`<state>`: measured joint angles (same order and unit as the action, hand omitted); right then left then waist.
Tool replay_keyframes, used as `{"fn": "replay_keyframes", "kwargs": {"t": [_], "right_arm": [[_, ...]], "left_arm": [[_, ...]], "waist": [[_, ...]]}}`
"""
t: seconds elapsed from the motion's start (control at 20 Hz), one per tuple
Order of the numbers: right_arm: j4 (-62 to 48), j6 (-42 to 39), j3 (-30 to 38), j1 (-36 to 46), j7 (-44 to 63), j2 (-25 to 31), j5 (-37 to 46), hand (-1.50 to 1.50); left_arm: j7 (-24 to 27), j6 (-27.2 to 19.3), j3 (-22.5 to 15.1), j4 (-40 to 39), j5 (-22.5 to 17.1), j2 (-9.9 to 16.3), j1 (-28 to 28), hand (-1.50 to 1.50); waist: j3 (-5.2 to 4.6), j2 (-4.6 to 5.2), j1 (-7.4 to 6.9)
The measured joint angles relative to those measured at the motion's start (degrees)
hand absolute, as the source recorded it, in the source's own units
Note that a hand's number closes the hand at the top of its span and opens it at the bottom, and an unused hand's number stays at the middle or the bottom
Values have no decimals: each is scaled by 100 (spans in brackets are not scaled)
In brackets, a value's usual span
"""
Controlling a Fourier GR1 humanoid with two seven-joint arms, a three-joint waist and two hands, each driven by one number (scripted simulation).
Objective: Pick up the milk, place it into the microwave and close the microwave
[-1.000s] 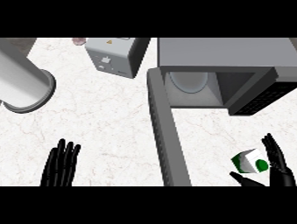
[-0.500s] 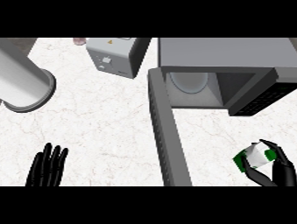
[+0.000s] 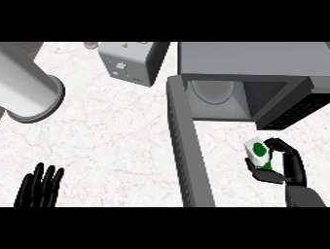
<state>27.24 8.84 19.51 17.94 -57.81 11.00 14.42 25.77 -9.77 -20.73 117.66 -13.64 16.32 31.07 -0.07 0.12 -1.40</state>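
Observation:
The milk [image 3: 258, 152] is a small white carton with a green spot, held off the counter in my right hand [image 3: 283, 167], whose fingers and thumb curl round it. It sits just in front of the microwave [image 3: 257, 73], a grey box at the upper right with its cavity open and a round plate [image 3: 212, 91] inside. The microwave door [image 3: 187, 146] swings out toward me, left of the carton. My left hand [image 3: 40, 187] rests open at the lower left, fingers up.
A large white cylinder [image 3: 16, 87] lies at the upper left. A grey box with a warning label [image 3: 131, 61] stands at the back, left of the microwave. White marbled counter [image 3: 117, 141] spreads between the left hand and the door.
My right hand has closed round the milk and raised it toward the microwave opening. My left hand has sunk lower toward the view's bottom edge.

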Motion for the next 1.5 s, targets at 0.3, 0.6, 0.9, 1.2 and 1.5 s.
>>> {"fn": "replay_keyframes", "kwargs": {"t": [0.3,0.6,0.9,1.2,1.5], "right_arm": [[-321,-333,-75,594,-151,-232,-97,150],[-240,-585,-229,724,-181,-541,-209,150],[404,-565,-494,771,66,-903,-325,150],[1207,27,-958,656,629,-1019,-460,150],[1662,614,-1214,975,1488,-1068,-488,150]], "left_arm": [[116,123,88,-86,-83,8,79,-150],[108,143,120,-45,-72,-13,181,-150],[18,337,512,-84,-363,52,122,-150],[11,453,595,-120,-361,-5,177,-150],[85,621,734,-282,-396,-50,207,-150]], "waist": [[13,9,7],[12,-4,58],[8,-20,102],[5,-27,115],[5,-25,105]]}}
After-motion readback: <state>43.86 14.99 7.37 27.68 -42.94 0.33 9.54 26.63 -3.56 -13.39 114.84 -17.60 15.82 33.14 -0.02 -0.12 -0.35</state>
